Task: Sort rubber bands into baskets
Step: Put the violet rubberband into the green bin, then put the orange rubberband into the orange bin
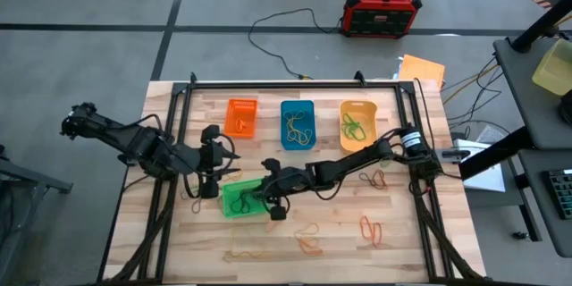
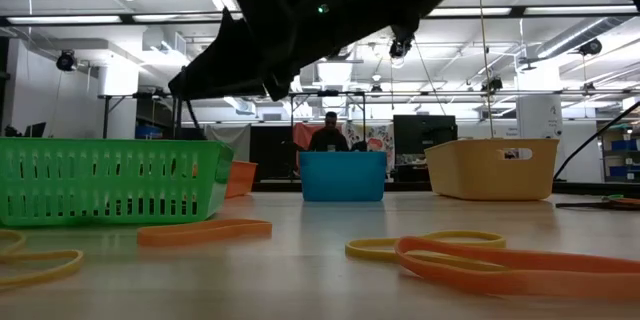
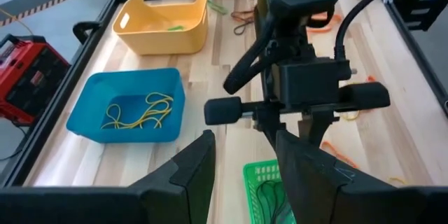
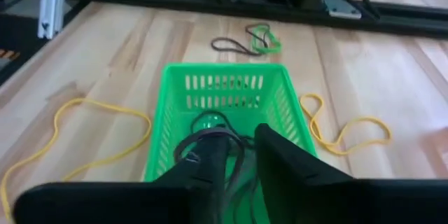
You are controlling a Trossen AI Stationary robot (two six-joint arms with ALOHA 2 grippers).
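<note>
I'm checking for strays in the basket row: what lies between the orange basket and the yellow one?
In the high view, the blue basket, holding yellow rubber bands, sits between the orange basket and the yellow basket.

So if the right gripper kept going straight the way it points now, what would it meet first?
Most likely the green basket: the right gripper hangs over its open top, pointing down into it, so it would meet the dark rubber bands on the basket floor first. Its height above them is unclear.

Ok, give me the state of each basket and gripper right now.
green basket: dark bands inside
blue basket: yellow bands inside
yellow basket: green bands inside
orange basket: orange bands inside
right gripper: over green basket, slightly open
left gripper: open, empty
</note>
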